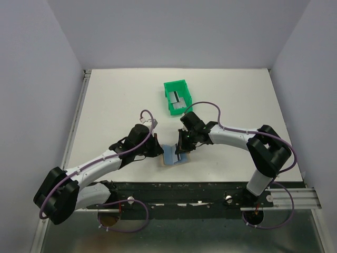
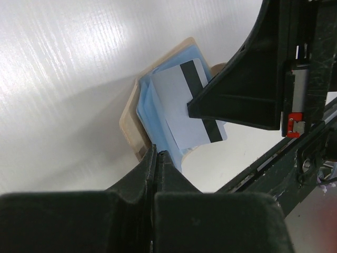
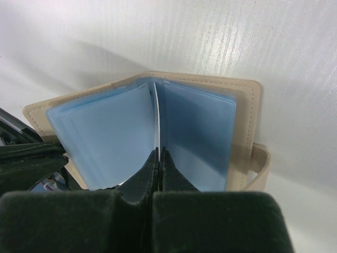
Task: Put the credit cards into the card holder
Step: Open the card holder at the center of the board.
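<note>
The card holder (image 3: 202, 137) lay open on the table (image 1: 116, 105), close to the near edge and approx. midway btwn the two arms. Tan cover was down, pale blue sleeves up. Its closure tab (image 3: 259, 161) stuck out at one side.

One credit card (image 2: 174, 110), silver-grey w/ a dark stripe on the face that showed, stood on edge in the fold btwn the blue sleeves. In the right wrist view it showed only as a thin pale line along the centre. How deep it sat in a slot couldn't be told.

The right gripper (image 3: 158, 154) was clamped narrow on that card, fingertips pressed together w/ the card's edge running straight into them. In the left wrist view one of its fingers (image 2: 237, 100) crossed in front of the stripe.

The left gripper (image 2: 156, 155) had its jaws fully together too, tips right at the holder's edge where tan cover met blue lining. Whether they nipped the edge or only touched it, can't tell.

From above, both grippers met over the holder, left from the left side, right from the right, nearly touching.

Further back, well apart from the holder, a green bin (image 1: 176, 96) sat on the table w/ a grey item (image 1: 179, 99) inside, dark band across it. Too small to make out more.
</note>
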Robot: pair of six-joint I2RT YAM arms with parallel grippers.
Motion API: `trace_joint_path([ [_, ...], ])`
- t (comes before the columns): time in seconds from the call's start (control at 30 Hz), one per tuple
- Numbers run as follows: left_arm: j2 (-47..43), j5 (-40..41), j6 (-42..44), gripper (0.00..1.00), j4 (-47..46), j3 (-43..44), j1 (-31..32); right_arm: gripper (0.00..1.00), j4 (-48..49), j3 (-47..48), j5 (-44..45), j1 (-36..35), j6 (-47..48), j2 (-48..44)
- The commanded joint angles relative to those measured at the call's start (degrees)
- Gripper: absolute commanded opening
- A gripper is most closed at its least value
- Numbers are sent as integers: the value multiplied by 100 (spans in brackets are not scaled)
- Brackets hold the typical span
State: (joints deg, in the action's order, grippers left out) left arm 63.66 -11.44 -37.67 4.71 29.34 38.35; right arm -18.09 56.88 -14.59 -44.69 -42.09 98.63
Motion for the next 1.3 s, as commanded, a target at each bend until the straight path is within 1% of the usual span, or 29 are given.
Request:
trace_joint_path([
  [0.0,129,-69,84,0,-76,80,24,0,-257,-46,308,-40,34,218],
  [0.37,6,116,84,0,153,10,24,0,-248,-63,308,-40,16,236],
  [0.53,15,98,49,0,83,-43,32,0,-239,-63,308,-40,25,236],
  [0.87,551,-183,-3,0,-392,-95,32,0,-213,-133,290,-40,-1,192],
  [1.27,894,-288,-47,0,-700,-78,76,0,-151,-160,220,-40,-28,227],
])
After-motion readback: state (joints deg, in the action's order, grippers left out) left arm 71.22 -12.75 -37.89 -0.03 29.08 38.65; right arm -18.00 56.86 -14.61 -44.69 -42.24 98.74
